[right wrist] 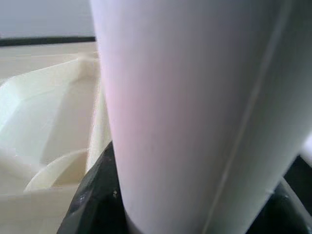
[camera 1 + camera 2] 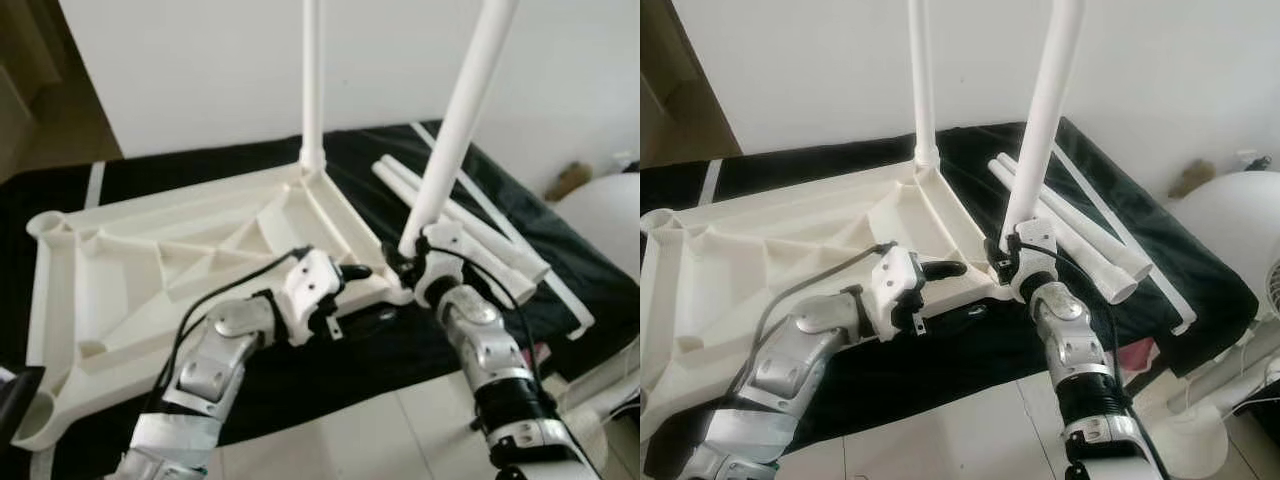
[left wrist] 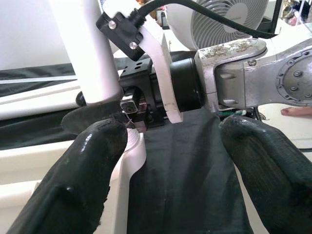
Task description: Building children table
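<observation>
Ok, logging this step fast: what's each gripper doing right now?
Left gripper: open, at the tabletop corner, holding nothing.
Right gripper: closed on the white table leg.

A home room: tiled floor [image 2: 350, 430], plain white wall [image 2: 200, 70], standing fan [image 3: 229, 19], black cloth [image 2: 1200, 270] spread out

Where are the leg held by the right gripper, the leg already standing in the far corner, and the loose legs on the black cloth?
held leg [image 2: 455, 130]: left eye view, mid shaft.
standing leg [image 2: 311, 80]: left eye view, shaft.
loose legs [image 2: 1090, 243]: right eye view, middle.
</observation>
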You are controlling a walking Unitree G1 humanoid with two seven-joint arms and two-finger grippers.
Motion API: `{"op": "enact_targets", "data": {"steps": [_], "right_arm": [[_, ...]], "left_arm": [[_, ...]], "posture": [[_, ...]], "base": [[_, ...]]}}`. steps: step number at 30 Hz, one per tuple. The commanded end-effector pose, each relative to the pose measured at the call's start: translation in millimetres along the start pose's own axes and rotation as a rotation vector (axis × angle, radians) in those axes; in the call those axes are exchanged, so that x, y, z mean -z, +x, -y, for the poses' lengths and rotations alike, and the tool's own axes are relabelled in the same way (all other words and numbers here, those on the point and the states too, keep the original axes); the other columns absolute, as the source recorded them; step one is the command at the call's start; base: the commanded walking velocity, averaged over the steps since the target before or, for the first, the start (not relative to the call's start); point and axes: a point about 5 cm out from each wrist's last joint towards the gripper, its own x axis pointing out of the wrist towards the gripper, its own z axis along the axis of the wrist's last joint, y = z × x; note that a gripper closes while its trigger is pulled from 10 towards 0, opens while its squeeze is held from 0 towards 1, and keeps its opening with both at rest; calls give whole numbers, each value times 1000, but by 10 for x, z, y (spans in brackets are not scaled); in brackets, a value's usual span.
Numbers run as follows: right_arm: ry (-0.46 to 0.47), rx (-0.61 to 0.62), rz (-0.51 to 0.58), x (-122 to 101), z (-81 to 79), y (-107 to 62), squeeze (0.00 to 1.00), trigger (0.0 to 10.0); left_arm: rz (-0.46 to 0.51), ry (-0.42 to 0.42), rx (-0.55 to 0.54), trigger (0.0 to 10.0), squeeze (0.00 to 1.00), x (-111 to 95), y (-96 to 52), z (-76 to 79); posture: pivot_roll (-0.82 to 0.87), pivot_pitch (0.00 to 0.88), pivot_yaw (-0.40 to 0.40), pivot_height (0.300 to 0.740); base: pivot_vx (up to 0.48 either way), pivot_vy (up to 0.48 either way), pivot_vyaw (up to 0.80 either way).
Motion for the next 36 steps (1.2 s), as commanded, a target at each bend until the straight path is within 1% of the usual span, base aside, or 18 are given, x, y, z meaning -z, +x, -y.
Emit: {"op": "enact_targets", "data": {"steps": [1,3,4,5,7,8,9,11,14,16,18,23,32,33,34,35,36], "right_arm": [[36,107,-75,144,75,-61,0,10000],[67,208,-89,162,-2,-89,0,10000],[96,251,-91,168,-92,-91,0,10000],[96,251,-91,168,-92,-91,0,10000],[132,299,-88,167,-223,-91,0,10000],[154,292,-85,161,-301,-87,0,10000],[154,292,-85,161,-301,-87,0,10000],[174,276,-77,139,-377,-87,0,10000],[174,273,-73,126,-344,-98,0,10000],[173,284,-79,123,-269,-105,0,10000],[167,299,-86,119,-230,-109,0,10000],[129,326,-84,120,-164,-129,0,10000],[134,332,-72,115,-201,-145,0,10000],[137,332,-70,112,-208,-147,396,10000],[167,296,-60,99,-250,-147,1000,10000],[186,275,-52,87,-273,-149,1000,10000],[186,275,-52,87,-273,-149,1000,10000]], "left_arm": [[-12,1,-28,10000,0,15,3,-33],[-15,3,-32,10000,0,19,-11,-48],[-16,3,-35,10000,0,19,-14,-53],[-16,3,-35,10000,0,19,-14,-53],[-17,4,-36,10000,0,20,-16,-54],[-15,3,-35,10000,0,18,-15,-49],[-15,3,-35,10000,0,18,-15,-49],[-14,2,-33,10000,0,17,-15,-44],[-15,2,-34,10000,0,19,-14,-44],[-15,3,-33,10000,0,19,-15,-47],[-15,5,-33,10000,0,18,-16,-50],[-14,6,-29,10000,0,18,-13,-49],[0,-3,-33,10000,0,0,-4,-50],[2,-4,-35,10000,0,-3,-2,-51],[2,-4,-35,10000,0,-4,-6,-49],[2,-5,-35,10000,0,-5,-11,-48],[2,-5,-35,10000,0,-5,-11,-48]], "posture": [[-68,0,-5,740],[-69,0,-7,740],[-69,0,-7,740],[-69,0,-7,740],[-67,0,-7,740],[-65,0,-8,740],[-65,0,-8,740],[-64,0,-8,740],[-65,0,-8,740],[-65,0,-8,740],[-65,0,-8,740],[-69,0,-7,740],[-68,0,-8,740],[-68,0,-8,740],[-63,0,-8,740],[-63,0,-8,740],[-63,0,-8,740]], "base": [[0,0,0],[0,0,0],[0,0,0],[0,0,0],[0,0,0],[0,0,0],[0,0,0],[0,0,0],[0,0,0],[0,0,0],[0,0,0],[0,0,0],[0,0,0],[0,0,0],[0,0,0],[0,0,0],[0,0,0]]}}
